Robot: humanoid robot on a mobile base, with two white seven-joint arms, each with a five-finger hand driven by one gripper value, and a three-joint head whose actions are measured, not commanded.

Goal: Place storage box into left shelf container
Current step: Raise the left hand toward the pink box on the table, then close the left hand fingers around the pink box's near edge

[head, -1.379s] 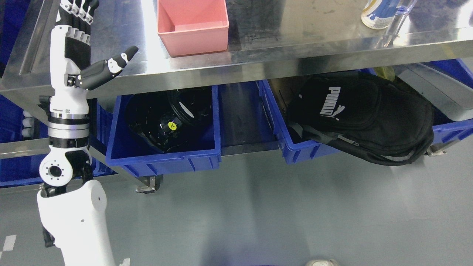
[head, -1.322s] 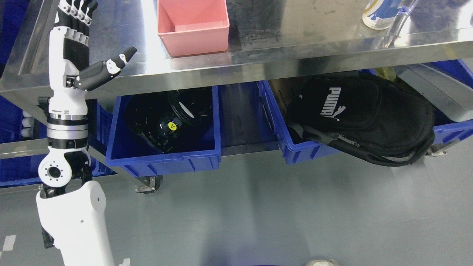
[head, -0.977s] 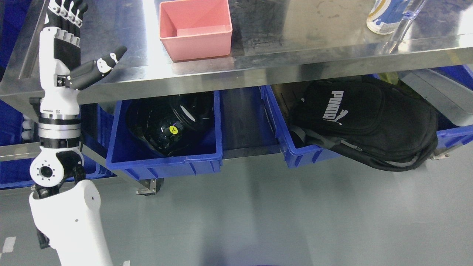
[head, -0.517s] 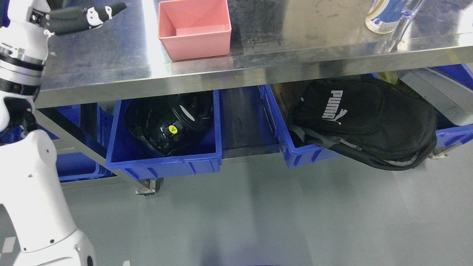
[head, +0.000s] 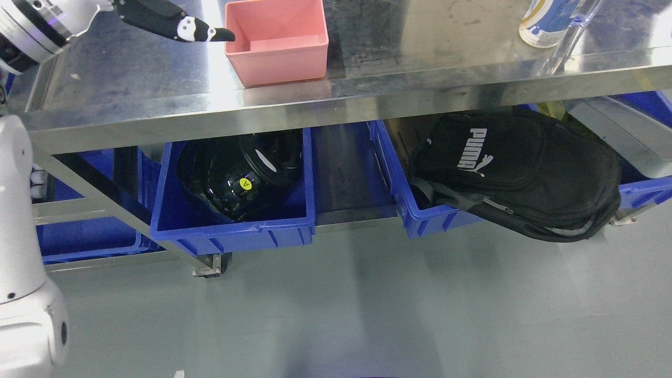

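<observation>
Grey floor (head: 367, 304) is filling the lower half of the head view; a steel tabletop (head: 420, 58) is running across the top, glare lying on its left part. Under it, a lower shelf is carrying blue bins.

Pink box (head: 275, 39) is sitting upright on the tabletop, near the front edge, open side up, nothing showing inside it.

Left arm is coming in at the left edge, white shell low, wrist at the top left corner. Left hand (head: 163, 18) is only partly showing: one dark digit with a white band is reaching right, its tip lying just beside the box's left wall, at rim height. Contact or a gap there: cannot tell. The other fingers are cut off by the top edge, so whether the hand is released or clenched cannot be told. It is not seen gripping the box.

Left bin (head: 231, 231) is sitting below and slightly left of the box, holding a glossy black object (head: 236, 173) with a small yellow sticker. Right bin (head: 420, 215) is holding a black backpack (head: 520, 168), white logo on it, its lower part hanging over the bin's front edge. Another blue bin (head: 89, 241) is showing at far left behind the frame leg.

A bottle (head: 543, 21) with blue and white label is standing at the tabletop's far right, cut by the top edge.
</observation>
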